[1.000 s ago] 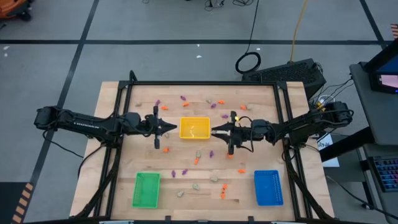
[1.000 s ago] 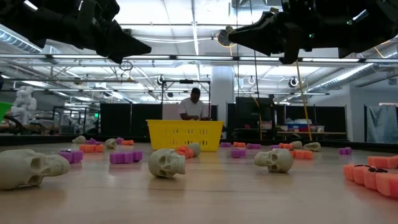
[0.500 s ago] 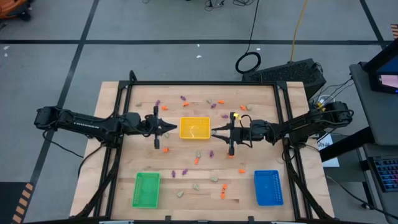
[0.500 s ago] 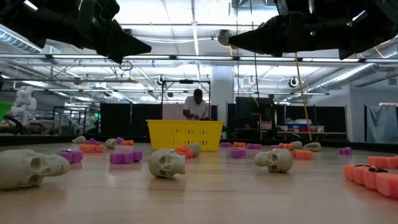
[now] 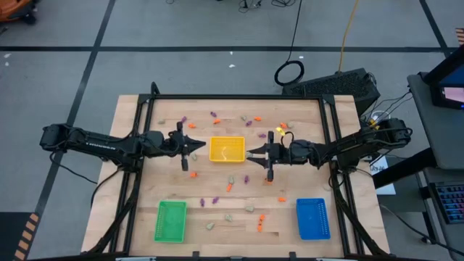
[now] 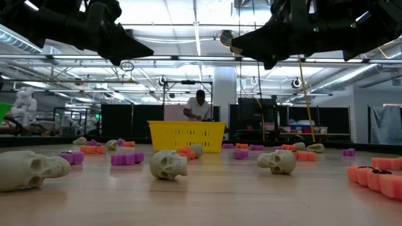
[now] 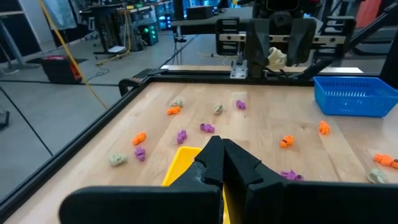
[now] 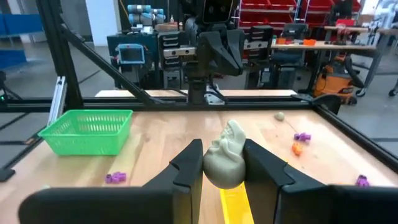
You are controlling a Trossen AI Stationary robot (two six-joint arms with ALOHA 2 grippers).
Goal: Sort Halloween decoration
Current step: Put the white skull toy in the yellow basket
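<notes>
Beige skull [image 8: 225,163] clamped in right gripper [image 8: 222,163] above yellow tray's [image 5: 227,149] edge; left gripper [image 7: 222,163] clenched.

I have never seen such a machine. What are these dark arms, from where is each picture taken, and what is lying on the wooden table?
These are two robot arms at a wooden table. One picture looks straight down, one looks level across the table top, and two come from cameras on the arms' wrists. On the table stand a yellow rectangular plastic tray, a green one and a blue one. Around them lie small orange, purple and pale Halloween trinkets, such as the pale skull. The right gripper holds a pale beige skull trinket between its fingers, above the yellow tray's right edge. The left gripper is shut and empty, at the tray's left edge. A person stands far behind.
</notes>
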